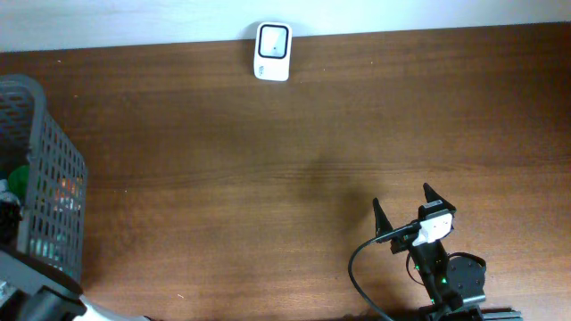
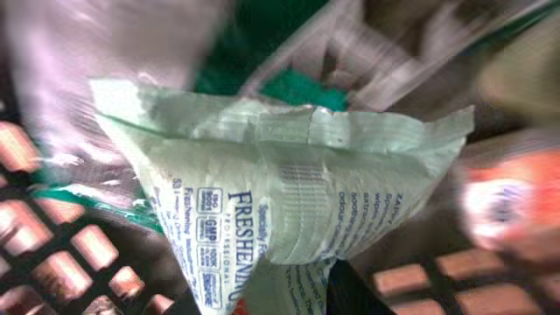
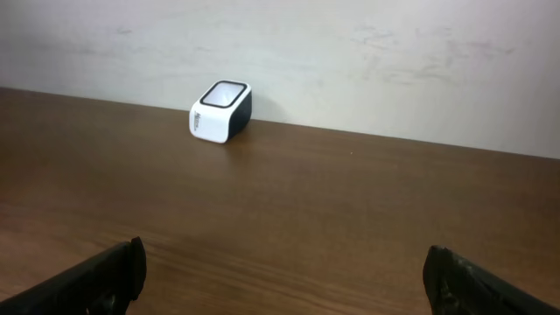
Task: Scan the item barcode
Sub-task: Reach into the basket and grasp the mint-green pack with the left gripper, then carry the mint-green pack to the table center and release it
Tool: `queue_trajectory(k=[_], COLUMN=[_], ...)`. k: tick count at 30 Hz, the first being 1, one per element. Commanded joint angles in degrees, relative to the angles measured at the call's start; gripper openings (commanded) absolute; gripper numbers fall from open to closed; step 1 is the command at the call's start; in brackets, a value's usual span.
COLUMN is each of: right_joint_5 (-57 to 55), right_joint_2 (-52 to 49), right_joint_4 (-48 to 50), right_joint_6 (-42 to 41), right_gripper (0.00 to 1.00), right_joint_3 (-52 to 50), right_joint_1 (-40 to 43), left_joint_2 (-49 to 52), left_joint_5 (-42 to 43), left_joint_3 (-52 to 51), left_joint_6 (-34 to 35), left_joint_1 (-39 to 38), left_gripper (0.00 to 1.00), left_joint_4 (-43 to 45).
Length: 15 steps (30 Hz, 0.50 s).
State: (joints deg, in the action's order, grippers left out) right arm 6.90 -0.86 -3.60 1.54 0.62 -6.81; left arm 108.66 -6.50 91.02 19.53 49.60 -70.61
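The left tool's jaws do not show clearly, but they stand a little open and grip. Held in it, inside the basket point(image 1: 53, 178), is the green sachet point(image 2: 289, 175). It looks light, soft and probably slippery, best pinched at a sealed edge. The right tool point(image 1: 401, 196) gapes wide and empty, with the scanner point(image 1: 272, 51) well ahead of it on the tabletop point(image 1: 223, 178).

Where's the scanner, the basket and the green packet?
white scanner point(image 1: 272, 51), overhead view, on its glass top.
grey basket point(image 1: 58, 178), overhead view, on its mesh wall.
green packet point(image 2: 289, 175), left wrist view, on its printed front.
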Motion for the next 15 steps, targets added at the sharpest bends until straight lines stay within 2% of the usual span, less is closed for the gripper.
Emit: queue_trajectory(k=[1, 5, 7, 9, 15], right_joint_5=[-0.1, -0.1, -0.1, -0.1, -0.1], right_joint_2=[0.4, 0.4, 0.4, 0.4, 0.4], right_joint_4=[-0.3, -0.3, -0.3, -0.3, -0.3], right_joint_6=[0.0, 0.0, 0.0, 0.0, 0.0], right_gripper=[0.98, 0.99, 0.98, 0.98, 0.98], right_joint_3=[-0.3, -0.3, -0.3, -0.3, -0.3], right_joint_1=[-0.3, -0.3, -0.3, -0.3, -0.3], left_joint_2=[-0.7, -0.7, -0.8, -1.1, 0.1], left_joint_5=[3.4, 6.3, 7.3, 7.8, 7.3], left_joint_3=[16.9, 40.2, 49.9, 57.9, 58.5], left_joint_6=[0.2, 0.2, 0.2, 0.2, 0.2], left_joint_1=[0.0, -2.6, -5.8, -12.4, -42.1], left_gripper=[0.14, 0.15, 0.15, 0.15, 0.16], left_joint_4=[-6.7, -15.0, -18.0, -21.3, -23.1])
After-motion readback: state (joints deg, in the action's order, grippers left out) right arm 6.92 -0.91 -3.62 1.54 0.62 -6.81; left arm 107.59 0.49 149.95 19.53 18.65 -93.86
